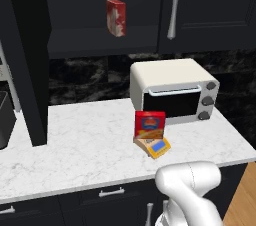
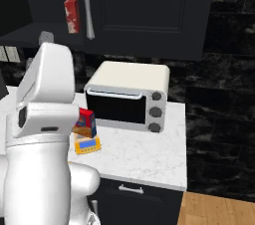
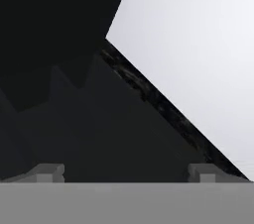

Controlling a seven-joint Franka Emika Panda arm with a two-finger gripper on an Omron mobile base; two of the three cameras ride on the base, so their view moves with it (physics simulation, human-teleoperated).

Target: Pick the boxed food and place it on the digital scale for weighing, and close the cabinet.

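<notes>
The boxed food (image 1: 150,124), a red carton with an orange picture, stands upright on the digital scale (image 1: 159,147), a small orange-tan slab with a blue display, in front of the toaster oven. Both show again beside my arm: boxed food (image 2: 87,121), scale (image 2: 87,144). The black cabinet (image 1: 95,40) stands open on its left side, its door (image 1: 27,60) swung out over the counter; the right door with a silver handle (image 1: 174,7) is shut. My gripper (image 3: 127,173) is open, fingertips (image 3: 49,172) wide apart, nothing between them, facing a dark surface and a pale one.
A white toaster oven (image 1: 172,90) sits at the back of the white marble counter (image 1: 85,145). A red-and-white mottled carton (image 1: 116,17) stands on the cabinet shelf. Black drawers (image 1: 110,195) run under the counter. My white arm (image 2: 45,134) covers the left of the right base view.
</notes>
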